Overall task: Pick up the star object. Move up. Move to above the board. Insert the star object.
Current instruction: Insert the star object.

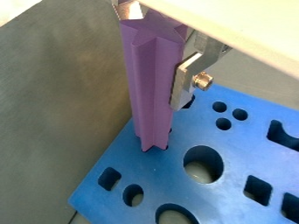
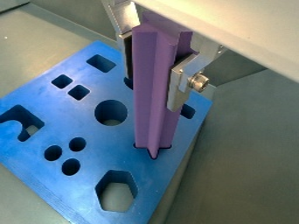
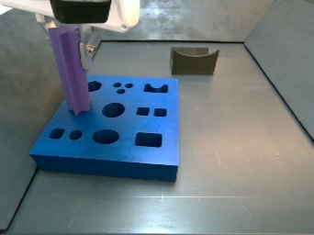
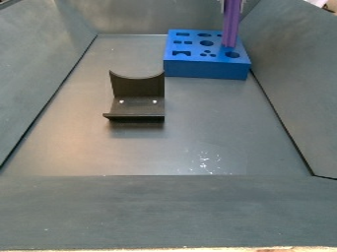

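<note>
The gripper (image 3: 72, 32) hung over the left edge of the board (image 3: 123, 147) in a side view, its white body at the top of the picture, and it was closed on the star (image 3: 70, 73), which stood upright between the silver fingers (image 1: 184, 77). In both wrist views the lilac prism ran straight down from the fingers (image 2: 183, 83), its ribbed sides plain to see, and its lower end (image 2: 155, 144) met the blue surface near the board's edge, beside a round hole (image 2: 111, 112). From a wrist view the tip (image 1: 155, 143) looked to sit in a cut-out at the slab's margin, though how deep it went I could not tell. The board (image 1: 222, 166) lay flat on the grey floor, showing circles, squares, a hexagon-like hole (image 2: 115, 191) and a notched opening (image 1: 284, 133) around the star (image 1: 152, 83). In a side view the board (image 4: 198, 57) sat far back to the right, with the star (image 4: 232, 22) rising from its right part and running out of the top of the frame, so only the gripper's fingertips were seen there. The fixture (image 4: 133, 98), a dark bracket on its plate, stood well apart from the board, nearer and to the left in that view; in a side view it (image 3: 194, 61) stood beyond the board's far right corner.
</note>
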Robot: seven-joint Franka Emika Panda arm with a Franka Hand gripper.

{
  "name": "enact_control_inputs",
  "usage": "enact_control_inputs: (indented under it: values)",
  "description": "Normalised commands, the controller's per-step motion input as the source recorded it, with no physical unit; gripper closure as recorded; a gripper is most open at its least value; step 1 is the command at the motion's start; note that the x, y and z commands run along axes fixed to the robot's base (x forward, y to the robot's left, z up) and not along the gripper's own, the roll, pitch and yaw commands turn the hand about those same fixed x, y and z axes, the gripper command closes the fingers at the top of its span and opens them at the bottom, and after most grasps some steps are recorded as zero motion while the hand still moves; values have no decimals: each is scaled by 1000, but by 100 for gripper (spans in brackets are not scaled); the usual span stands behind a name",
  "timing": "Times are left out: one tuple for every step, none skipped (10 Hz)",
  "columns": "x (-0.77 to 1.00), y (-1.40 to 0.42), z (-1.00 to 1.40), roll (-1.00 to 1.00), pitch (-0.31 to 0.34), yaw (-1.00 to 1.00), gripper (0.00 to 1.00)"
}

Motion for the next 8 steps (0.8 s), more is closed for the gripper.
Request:
enact_control_inputs:
  values:
    - [-109, 0, 0, 0, -1, 0, 100]
    - [0, 0, 0, -13, 0, 0, 100]
    - [11, 0, -274, -263, -251, 0, 100]
    - [386, 0, -43, -383, -443, 0, 100]
    - [446, 0, -100, -359, -430, 0, 100]
    - [631, -129, -363, -279, -340, -23, 100]
    - [637, -123, -546, -204, -267, -77, 100]
    - [0, -94, -271, 117, -114, -29, 100]
